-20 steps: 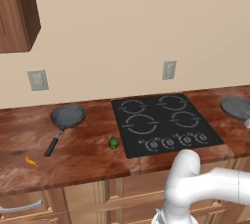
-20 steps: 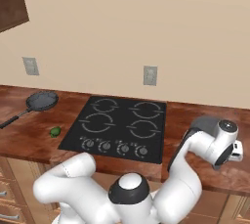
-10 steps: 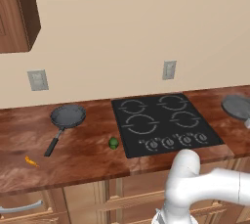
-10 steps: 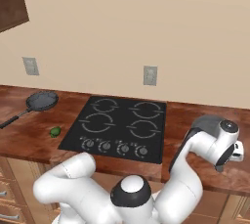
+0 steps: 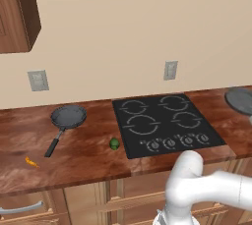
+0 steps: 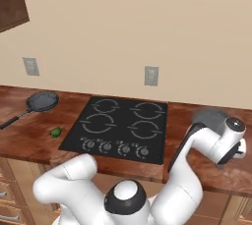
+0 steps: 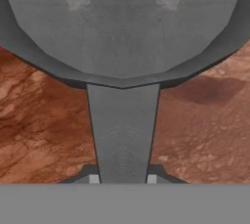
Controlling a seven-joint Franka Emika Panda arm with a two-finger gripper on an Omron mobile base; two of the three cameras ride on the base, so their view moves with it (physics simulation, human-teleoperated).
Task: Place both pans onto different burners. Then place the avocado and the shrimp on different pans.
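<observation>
Fingers (image 7: 122, 179) pinch the handle of the right-hand pan (image 7: 122, 27), which is lifted just above the brown worktop (image 7: 44, 120) right of the black cooktop (image 5: 165, 123). Second pan (image 5: 68, 117) lies left of the cooktop, the avocado (image 5: 114, 144) just beside its front left corner, the shrimp (image 5: 31, 161) far left.

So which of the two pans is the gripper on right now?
The pan right of the cooktop: the gripper is closed around its handle. The other pan, left of the cooktop, sits untouched on the counter.
</observation>
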